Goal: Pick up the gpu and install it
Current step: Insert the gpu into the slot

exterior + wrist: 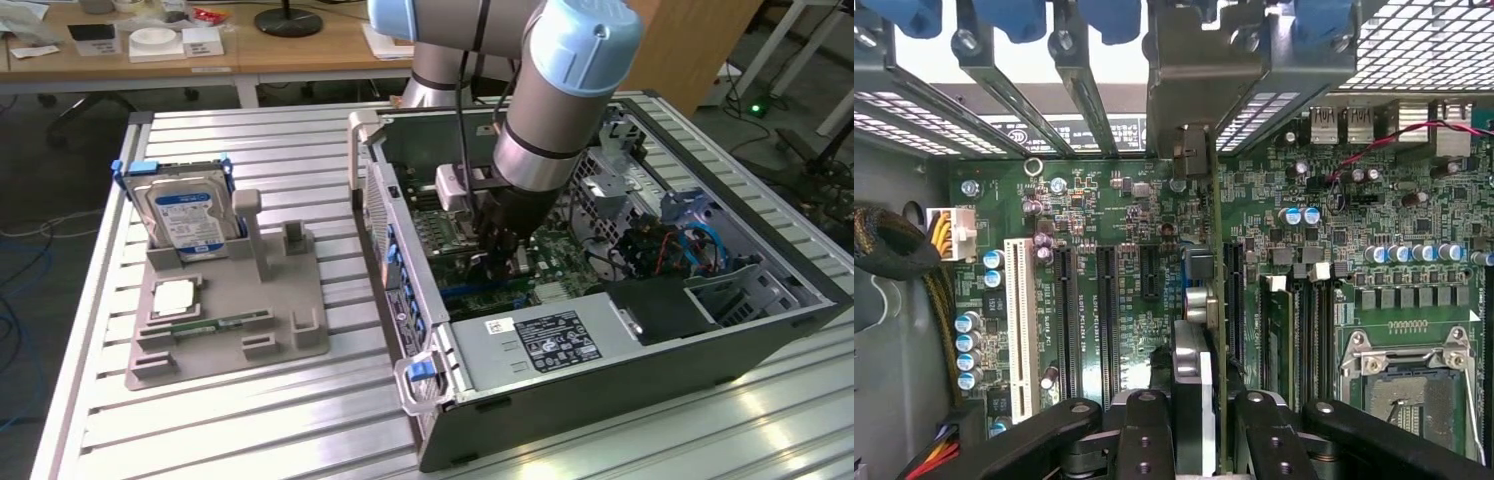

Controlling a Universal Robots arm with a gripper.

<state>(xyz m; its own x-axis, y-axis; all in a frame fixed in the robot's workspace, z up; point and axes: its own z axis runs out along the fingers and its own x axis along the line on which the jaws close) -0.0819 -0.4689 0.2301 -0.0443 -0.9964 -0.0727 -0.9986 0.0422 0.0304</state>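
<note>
Surroundings: a slatted aluminium table (pixel 267 140) in a lab, with wooden desks (pixel 307 50) behind it.
Workpiece: an open computer case (pixel 601 400) lies on its side on the table, its motherboard (pixel 1124 200) facing up.
Fixture: a grey tray (pixel 227 300) at the exterior view's left holds a hard drive (pixel 187 215) upright and a memory stick (pixel 220 323) lying flat.
End effector: the gripper (pixel 1199 425) is inside the case, above the board. Its fingers (pixel 1144 430) are drawn in to a narrow gap and clamp the gpu (pixel 1201 295) from both faces.
Gpu position: held edge-on over the motherboard among the long expansion slots (pixel 1066 320). Its metal bracket (pixel 1244 60) is toward the rear slot openings of the case. Whether the lower edge has met a slot cannot be told.
Handling, judged: light, thin and stiff, but fragile. The board would flex or crack under side load, and its components and edge contacts are best left untouched.
Grip point, judged: the two flat faces near the upper edge, roughly mid-length, as here. That keeps the card vertical and limits its tilt.
</note>
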